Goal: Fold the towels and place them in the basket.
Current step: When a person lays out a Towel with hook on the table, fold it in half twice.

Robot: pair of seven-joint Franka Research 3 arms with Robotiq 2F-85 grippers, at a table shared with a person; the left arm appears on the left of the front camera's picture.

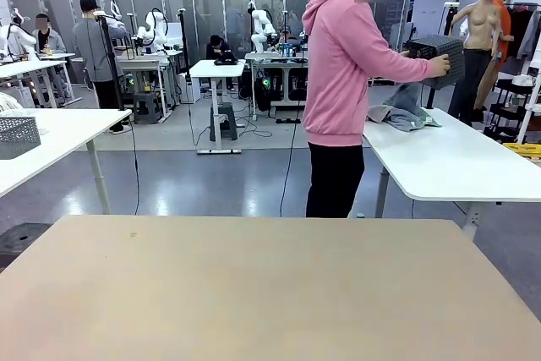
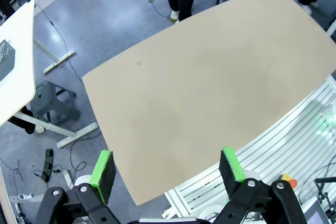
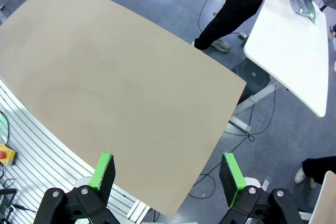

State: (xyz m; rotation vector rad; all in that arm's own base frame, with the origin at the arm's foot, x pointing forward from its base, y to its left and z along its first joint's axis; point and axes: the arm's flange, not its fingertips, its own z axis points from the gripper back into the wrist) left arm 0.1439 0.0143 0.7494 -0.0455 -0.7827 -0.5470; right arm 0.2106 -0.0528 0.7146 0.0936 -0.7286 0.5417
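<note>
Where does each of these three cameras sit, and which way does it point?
Front view: fixed on the robot's side, facing across the beige table toward a person holding the basket.
Left wrist view: on the left arm, looking down past the open left claw onto the beige table.
Right wrist view: on the right arm, looking down past the open right claw; person at top.
Shared: all see the beige table.

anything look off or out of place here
Yes: the blue-grey and green cloth towels lie in a crumpled heap on the white side table, not on the robot's tan wooden table. A person in a pink hoodie holds the dark grey wire-mesh basket above that side table.
</note>
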